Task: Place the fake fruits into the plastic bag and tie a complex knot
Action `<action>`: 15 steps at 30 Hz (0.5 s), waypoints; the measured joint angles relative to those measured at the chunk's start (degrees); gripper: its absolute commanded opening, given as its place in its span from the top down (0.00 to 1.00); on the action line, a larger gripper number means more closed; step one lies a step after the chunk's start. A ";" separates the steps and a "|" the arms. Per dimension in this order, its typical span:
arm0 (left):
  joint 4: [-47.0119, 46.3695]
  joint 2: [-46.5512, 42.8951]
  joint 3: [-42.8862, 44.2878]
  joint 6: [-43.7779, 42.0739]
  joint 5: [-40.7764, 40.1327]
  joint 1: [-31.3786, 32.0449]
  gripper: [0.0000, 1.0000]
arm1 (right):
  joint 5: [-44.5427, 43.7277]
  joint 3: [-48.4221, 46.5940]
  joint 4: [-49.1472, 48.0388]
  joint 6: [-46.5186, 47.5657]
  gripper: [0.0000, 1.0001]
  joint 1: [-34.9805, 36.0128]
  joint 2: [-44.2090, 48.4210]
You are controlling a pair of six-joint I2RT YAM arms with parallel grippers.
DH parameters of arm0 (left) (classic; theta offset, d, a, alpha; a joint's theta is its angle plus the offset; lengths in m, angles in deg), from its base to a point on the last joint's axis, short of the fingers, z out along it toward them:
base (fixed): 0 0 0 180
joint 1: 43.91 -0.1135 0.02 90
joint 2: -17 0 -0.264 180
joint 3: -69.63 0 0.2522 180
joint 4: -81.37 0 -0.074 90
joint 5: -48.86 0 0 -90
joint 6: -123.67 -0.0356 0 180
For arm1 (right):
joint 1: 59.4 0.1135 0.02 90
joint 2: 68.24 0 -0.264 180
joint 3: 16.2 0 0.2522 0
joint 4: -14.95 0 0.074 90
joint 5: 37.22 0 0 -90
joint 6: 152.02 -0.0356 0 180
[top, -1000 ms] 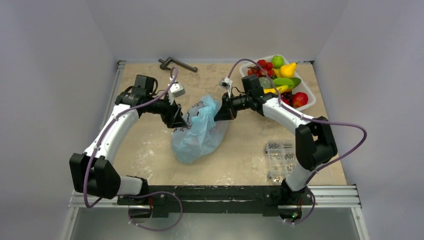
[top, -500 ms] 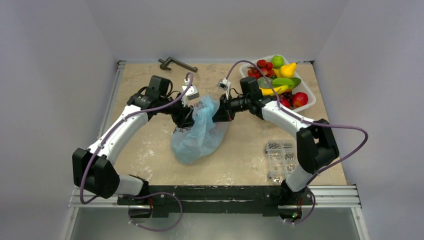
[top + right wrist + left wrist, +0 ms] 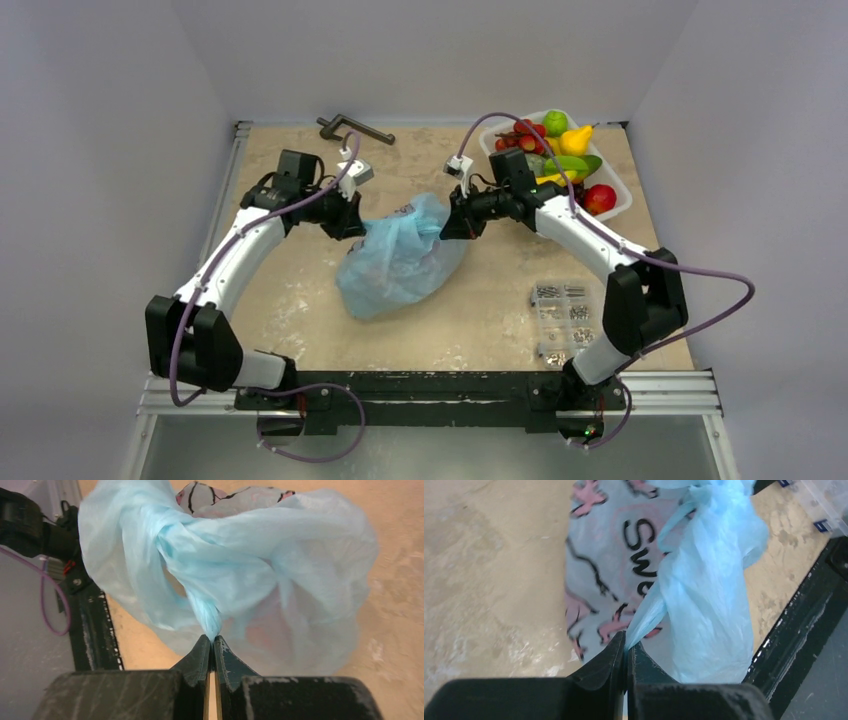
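The light-blue plastic bag [image 3: 400, 262] lies bulging at the table's middle, its white printed patch [image 3: 604, 565] facing the left wrist camera. My left gripper [image 3: 626, 642] is shut on a twisted handle strand of the bag at its left top [image 3: 352, 222]. My right gripper [image 3: 212, 639] is shut on the other twisted handle strand at the bag's right top [image 3: 448, 228]. A reddish shape shows faintly through the bag film [image 3: 280, 630]. Fake fruits [image 3: 560, 165] lie heaped in the white tray [image 3: 622, 208] at the back right.
A clear box of metal screws [image 3: 562, 322] sits at the front right. A dark metal handle tool [image 3: 352, 127] lies at the back edge. The black rail [image 3: 430, 388] runs along the near edge.
My left gripper closed on the bag's left handle and pulled it left. The right gripper drew its handle slightly right, so the bag top is stretched wider and lower between them.
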 measured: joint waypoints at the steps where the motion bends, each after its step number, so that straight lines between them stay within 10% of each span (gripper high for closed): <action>1: 0.04 -0.42 -0.13 0.81 -0.74 -1.07 1.00 | -1.18 0.00 0.94 0.90 1.00 -0.28 0.63; 15: 1.20 1.29 -4.42 4.31 -10.71 -8.83 1.00 | -22.43 10.97 2.47 20.35 1.00 -0.17 10.29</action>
